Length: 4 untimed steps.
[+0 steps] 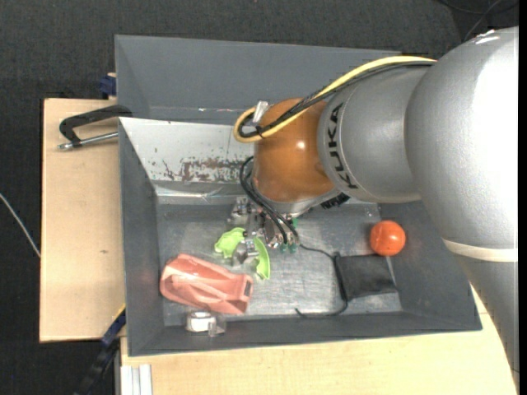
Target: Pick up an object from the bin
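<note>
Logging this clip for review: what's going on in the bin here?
The KUKA arm reaches in from the right, its hand low in the bin at a lime-green plastic piece near the middle. Whether it grips it cannot be told. A crumpled pink cloth lies beside that piece; a black pad and an orange ball lie farther right.

You're looking at a matt metal bin (138,237) (back wall (185,146) scuffed), a crumpled pink cloth (206,283), a glossy orange ball (387,238).
</note>
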Each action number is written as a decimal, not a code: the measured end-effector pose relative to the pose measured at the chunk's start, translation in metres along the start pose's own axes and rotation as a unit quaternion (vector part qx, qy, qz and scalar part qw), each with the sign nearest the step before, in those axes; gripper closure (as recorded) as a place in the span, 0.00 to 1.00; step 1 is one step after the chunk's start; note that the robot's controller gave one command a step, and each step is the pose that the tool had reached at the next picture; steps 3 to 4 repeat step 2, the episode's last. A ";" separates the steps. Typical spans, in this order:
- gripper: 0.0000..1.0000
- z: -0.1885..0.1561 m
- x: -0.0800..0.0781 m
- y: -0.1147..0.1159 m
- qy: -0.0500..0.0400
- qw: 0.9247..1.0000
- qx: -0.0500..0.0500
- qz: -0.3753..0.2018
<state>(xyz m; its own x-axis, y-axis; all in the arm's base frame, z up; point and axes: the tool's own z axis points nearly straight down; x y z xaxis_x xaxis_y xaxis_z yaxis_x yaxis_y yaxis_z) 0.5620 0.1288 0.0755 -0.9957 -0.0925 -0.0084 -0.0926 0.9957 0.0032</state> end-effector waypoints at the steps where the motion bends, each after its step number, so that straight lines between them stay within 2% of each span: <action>1: 1.00 0.000 0.000 0.000 0.000 1.000 0.000 0.000; 2: 1.00 -0.184 -0.017 -0.012 -0.004 1.000 0.001 0.002; 4: 1.00 -0.184 -0.017 -0.012 -0.004 1.000 0.001 0.002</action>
